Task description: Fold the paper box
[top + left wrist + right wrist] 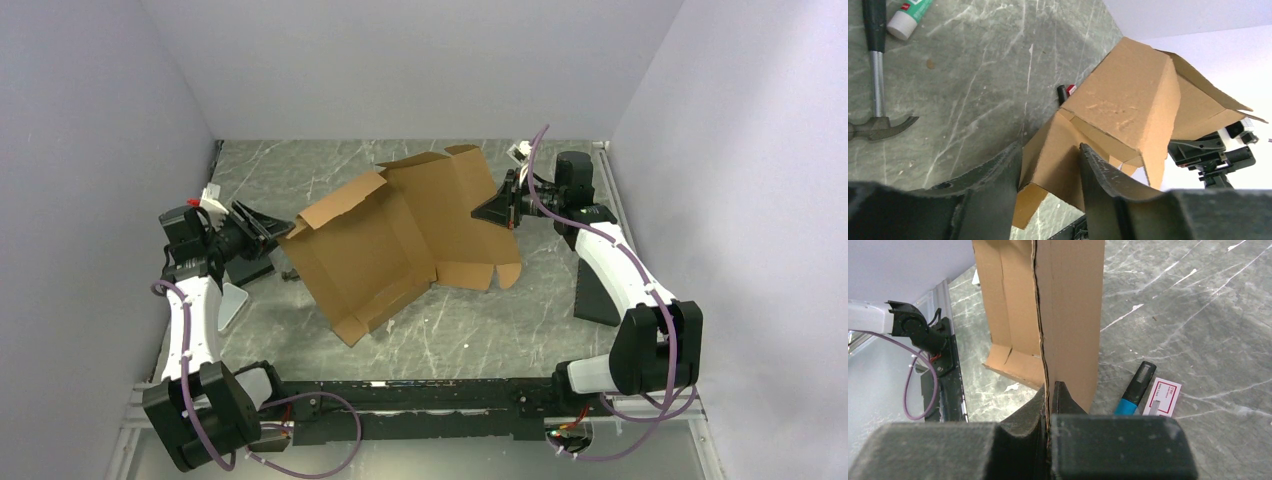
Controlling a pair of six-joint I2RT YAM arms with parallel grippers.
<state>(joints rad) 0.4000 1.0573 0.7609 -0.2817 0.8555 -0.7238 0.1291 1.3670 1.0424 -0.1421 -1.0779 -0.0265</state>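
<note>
Paper box (400,235) is held tilted over the middle of the desk (480,330) — panels partly creased, no walls locked. Its right edge is pinched in the right gripper (497,212); the left gripper (273,232) is parted around the left corner.

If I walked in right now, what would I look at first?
The big brown paper box, half folded and tipped up in the middle of the grey table. The right gripper pinches its right edge, and the left gripper has its fingers on either side of a flap on the left. A hammer lies on the table in the left wrist view.
</note>
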